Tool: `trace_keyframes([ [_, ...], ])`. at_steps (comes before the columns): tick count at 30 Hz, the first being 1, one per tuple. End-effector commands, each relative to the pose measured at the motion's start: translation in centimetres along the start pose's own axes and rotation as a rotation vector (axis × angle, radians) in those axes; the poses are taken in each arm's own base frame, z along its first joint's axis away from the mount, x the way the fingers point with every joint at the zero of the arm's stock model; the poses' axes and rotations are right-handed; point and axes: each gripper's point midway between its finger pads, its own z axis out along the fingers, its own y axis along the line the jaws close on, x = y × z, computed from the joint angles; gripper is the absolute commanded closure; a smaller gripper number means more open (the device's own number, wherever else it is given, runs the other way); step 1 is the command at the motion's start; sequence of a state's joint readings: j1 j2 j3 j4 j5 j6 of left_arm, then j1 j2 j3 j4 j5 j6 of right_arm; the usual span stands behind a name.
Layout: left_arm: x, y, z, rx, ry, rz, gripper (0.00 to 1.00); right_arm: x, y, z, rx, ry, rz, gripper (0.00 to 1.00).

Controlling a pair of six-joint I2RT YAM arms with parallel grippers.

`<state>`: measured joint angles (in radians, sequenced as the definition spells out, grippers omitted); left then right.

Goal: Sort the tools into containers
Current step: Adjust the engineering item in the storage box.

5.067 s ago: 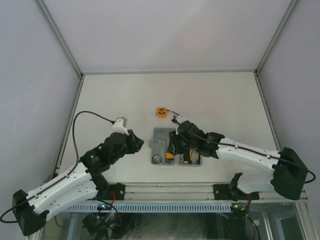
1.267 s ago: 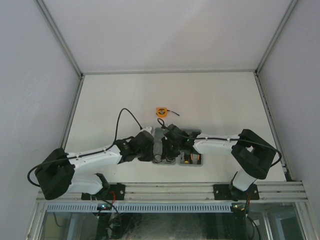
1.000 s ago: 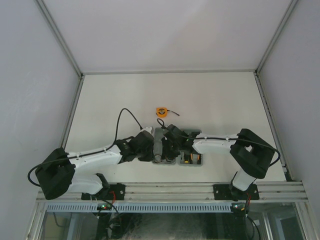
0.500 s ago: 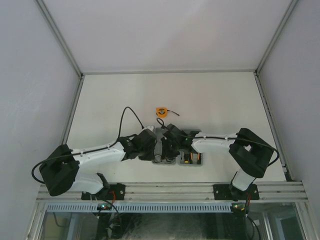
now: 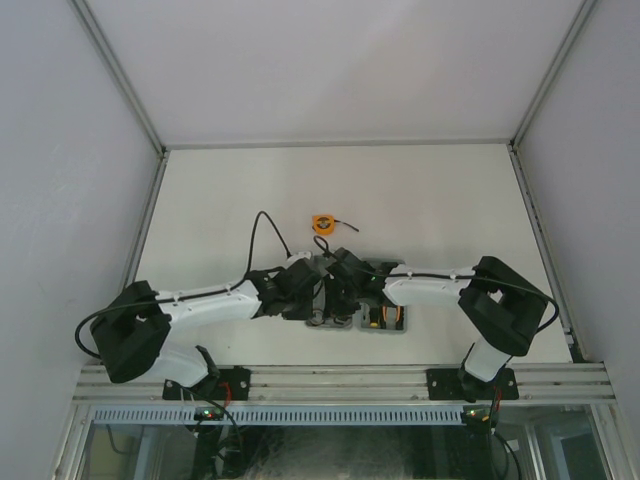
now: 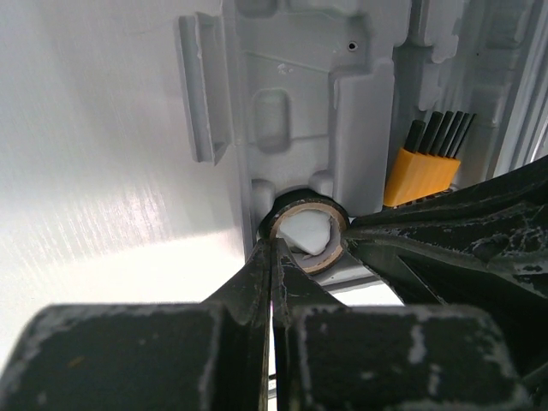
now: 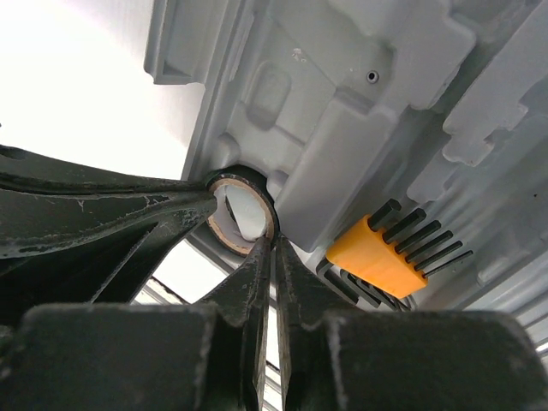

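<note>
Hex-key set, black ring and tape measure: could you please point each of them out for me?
hex-key set (image 6: 418,177): left wrist view, on its orange holder.
black ring (image 6: 304,201): left wrist view, on its upper rim.
tape measure (image 5: 322,223): top external view, on its orange body.

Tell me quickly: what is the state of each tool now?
Left tool: closed, tips at the ring; a grip cannot be told.
Right tool: closed, tips at the same ring; grip unclear.

White links (image 5: 205,303), black joints (image 5: 130,340), black cables (image 5: 262,225); claw fingers (image 6: 248,291) seemingly scuffed.
</note>
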<state>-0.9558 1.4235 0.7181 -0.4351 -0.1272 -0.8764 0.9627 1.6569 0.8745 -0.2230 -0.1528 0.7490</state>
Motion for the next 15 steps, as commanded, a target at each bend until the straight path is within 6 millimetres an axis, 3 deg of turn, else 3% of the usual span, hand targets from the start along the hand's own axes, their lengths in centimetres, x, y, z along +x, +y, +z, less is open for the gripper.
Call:
trace_keyframes([
  [1, 6.4, 4.2, 2.2, -0.146, 0.212, 0.024, 1.00, 0.0, -1.5, 0.1, 0.060, -0.016, 0.012, 0.96],
  [10, 8.2, 5.6, 3.3, -0.173, 0.243, 0.020, 1.00, 0.2, -1.7, 0.1, 0.058, -0.019, 0.019, 0.96],
  [15, 7.3, 4.6, 2.9, -0.128, 0.206, 0.012, 1.00, -0.2, -1.2, -0.4, 0.034, -0.042, 0.012, 0.96],
])
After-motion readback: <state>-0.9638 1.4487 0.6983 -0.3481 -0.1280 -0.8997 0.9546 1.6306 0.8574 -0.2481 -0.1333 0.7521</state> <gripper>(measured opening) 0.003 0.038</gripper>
